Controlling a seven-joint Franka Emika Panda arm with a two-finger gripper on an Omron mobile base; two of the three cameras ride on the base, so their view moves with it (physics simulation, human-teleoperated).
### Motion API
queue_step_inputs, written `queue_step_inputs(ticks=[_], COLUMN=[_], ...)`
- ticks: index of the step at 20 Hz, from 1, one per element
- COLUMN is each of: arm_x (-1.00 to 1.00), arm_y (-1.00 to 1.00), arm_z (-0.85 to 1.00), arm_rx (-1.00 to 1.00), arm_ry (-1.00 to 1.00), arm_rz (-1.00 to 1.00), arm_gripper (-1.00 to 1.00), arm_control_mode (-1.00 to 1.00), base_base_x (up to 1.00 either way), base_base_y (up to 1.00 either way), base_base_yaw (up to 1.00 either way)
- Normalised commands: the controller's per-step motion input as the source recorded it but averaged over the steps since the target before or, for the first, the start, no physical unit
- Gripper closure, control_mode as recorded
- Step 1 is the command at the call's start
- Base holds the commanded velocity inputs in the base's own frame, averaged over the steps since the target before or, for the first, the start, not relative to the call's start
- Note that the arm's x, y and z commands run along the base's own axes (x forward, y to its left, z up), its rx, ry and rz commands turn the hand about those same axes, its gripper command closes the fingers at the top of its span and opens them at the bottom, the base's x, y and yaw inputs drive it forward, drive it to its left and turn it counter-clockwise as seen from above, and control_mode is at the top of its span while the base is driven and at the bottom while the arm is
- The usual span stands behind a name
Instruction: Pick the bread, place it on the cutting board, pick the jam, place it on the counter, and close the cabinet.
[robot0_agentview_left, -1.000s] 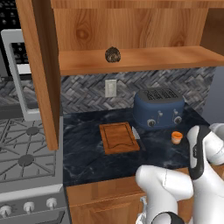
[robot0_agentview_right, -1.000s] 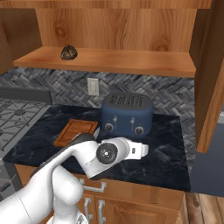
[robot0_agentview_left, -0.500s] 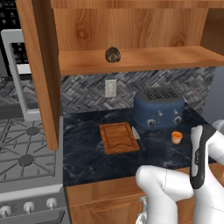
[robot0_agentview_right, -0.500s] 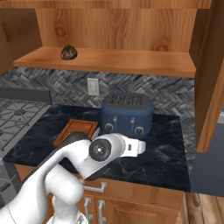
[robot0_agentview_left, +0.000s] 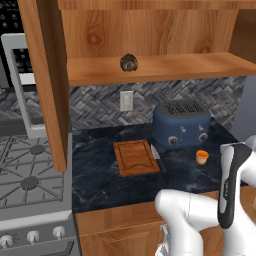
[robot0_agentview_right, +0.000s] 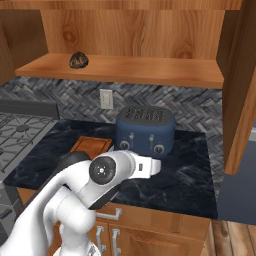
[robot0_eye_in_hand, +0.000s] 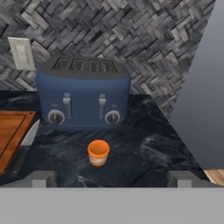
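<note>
bread (robot0_agentview_left: 129, 62): on cabinet (robot0_agentview_left: 150, 67) shelf above toaster (robot0_agentview_left: 181, 123), not yet fetched
jam (robot0_eye_in_hand: 98, 152): on counter (robot0_eye_in_hand: 144, 153) before toaster
gripper (robot0_eye_in_hand: 112, 178): jaws apart, empty, facing jam

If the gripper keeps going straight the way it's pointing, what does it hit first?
Most likely the jam, centred just ahead between the open fingers. Behind it stands the toaster. Depth is hard to judge.

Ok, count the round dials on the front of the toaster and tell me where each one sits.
2. On the blue toaster, one dial sits at the lower left of the front face and the other dial at the lower right, each below a lever. The far side is hidden.
</note>
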Motion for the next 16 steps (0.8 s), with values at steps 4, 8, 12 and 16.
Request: queue_step_inputs(ticks=[4,8,12,16], arm_x=[-0.30,-0.31,-0.24,-0.24], arm_y=[0.09,0.08,0.08,0.13], arm_z=[0.28,0.30,0.28,0.26], arm_rx=[0.02,0.03,0.03,0.02], arm_ry=[0.00,0.00,0.00,0.00], arm_rz=[0.00,0.00,0.00,0.00], arm_gripper=[-1.00,-1.00,-1.00,-1.00], arm_control_mode=[-1.00,-1.00,-1.00,-1.00], base_base_x=[0.00,0.00,0.00,0.00], base_base_y=[0.00,0.00,0.00,0.00], base_base_yaw=[0.00,0.00,0.00,0.00])
